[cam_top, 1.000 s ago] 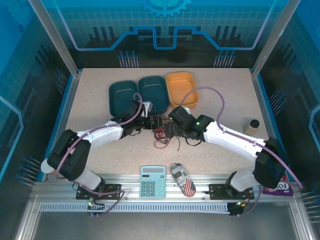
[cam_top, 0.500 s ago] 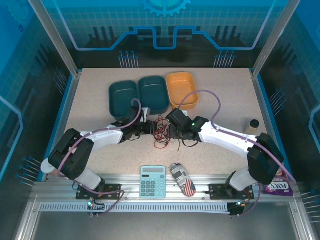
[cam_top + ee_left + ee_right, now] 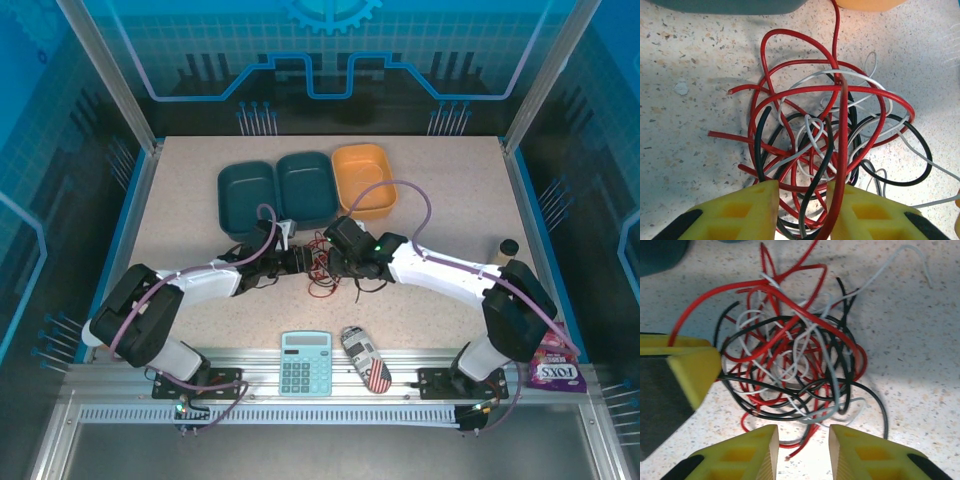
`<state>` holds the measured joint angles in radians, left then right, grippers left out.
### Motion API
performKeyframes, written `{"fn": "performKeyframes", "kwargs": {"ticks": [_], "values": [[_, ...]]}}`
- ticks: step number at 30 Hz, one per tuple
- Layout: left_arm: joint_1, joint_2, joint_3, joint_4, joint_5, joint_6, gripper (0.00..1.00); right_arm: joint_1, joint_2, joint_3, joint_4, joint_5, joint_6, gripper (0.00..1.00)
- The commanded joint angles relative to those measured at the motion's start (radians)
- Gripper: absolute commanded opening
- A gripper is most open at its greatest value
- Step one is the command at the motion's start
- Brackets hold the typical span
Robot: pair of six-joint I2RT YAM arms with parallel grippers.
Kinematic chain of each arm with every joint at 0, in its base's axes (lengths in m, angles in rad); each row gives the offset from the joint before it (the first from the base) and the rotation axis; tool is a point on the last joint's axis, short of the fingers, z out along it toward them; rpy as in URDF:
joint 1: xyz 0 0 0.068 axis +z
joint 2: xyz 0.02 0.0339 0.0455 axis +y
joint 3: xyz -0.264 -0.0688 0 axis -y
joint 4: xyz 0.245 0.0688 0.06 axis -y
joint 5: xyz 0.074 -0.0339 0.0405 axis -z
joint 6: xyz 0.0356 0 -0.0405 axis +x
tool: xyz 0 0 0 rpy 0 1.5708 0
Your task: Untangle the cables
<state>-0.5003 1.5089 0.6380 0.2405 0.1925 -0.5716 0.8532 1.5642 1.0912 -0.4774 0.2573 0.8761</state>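
Note:
The cables (image 3: 320, 264) lie as one tangle of red, black and pale wires at the table's middle, in front of the bins. My left gripper (image 3: 302, 258) meets the tangle from the left. In the left wrist view its yellow fingers (image 3: 747, 210) stand narrowly apart, and several strands of the cables (image 3: 830, 125) run through the left gripper (image 3: 802, 190) with slack around them. My right gripper (image 3: 338, 262) comes in from the right. Close up, the right gripper (image 3: 803, 435) is open over the cables (image 3: 790, 360), with red and black strands showing between its fingers.
Two teal bins (image 3: 247, 195) (image 3: 306, 188) and an orange bin (image 3: 364, 178) stand just behind the tangle. A calculator (image 3: 305, 362) and a flag-printed case (image 3: 366, 358) lie at the near edge. A small capped bottle (image 3: 503, 252) stands at the right, a purple packet (image 3: 555, 372) beside the right base.
Both grippers have narrowed from wide open. They have closed in on the tangle from either side, and the right arm has swung left.

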Motion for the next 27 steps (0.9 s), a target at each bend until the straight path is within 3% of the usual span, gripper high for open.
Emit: {"fn": "performKeyframes", "kwargs": {"ticks": [1,13,27], "values": [[0.002,-0.018,-0.016,0.046,0.038,-0.010,0.31,0.025,0.022,0.037,0.007,0.020,0.023,0.31],[0.002,-0.024,-0.030,0.074,0.045,-0.013,0.32,0.018,0.048,0.037,-0.032,0.101,0.107,0.31],[0.003,-0.020,-0.032,0.092,0.058,-0.013,0.31,0.030,0.006,-0.009,-0.009,0.076,0.125,0.30]]}}
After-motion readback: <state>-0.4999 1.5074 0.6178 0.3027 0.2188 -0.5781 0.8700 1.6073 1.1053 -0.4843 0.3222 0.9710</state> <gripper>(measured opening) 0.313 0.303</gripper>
